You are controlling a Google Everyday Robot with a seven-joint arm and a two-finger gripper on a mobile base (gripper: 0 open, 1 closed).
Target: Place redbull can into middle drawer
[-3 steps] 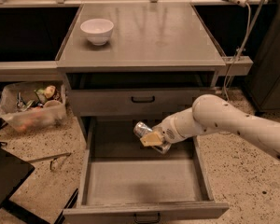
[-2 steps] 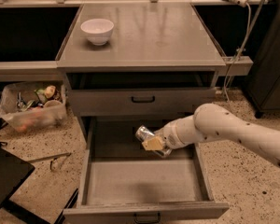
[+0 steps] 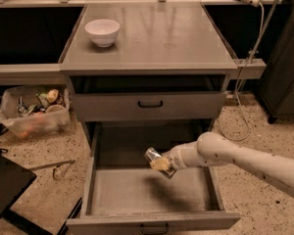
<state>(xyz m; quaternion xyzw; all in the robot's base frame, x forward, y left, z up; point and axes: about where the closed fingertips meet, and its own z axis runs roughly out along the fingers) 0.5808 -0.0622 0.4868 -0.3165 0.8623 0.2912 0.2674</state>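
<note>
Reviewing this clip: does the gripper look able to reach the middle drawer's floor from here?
Probably yes. The gripper, shut on the redbull can, hangs over the open middle drawer, within its side walls. Nothing shows between it and the grey floor, and the closed drawer front above sits behind it.

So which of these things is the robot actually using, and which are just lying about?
In the job: redbull can, held by the gripper over the open middle drawer.

Lying about: white bowl on the cabinet top; plastic bin of clutter on the floor; upper drawer, shut.
</note>
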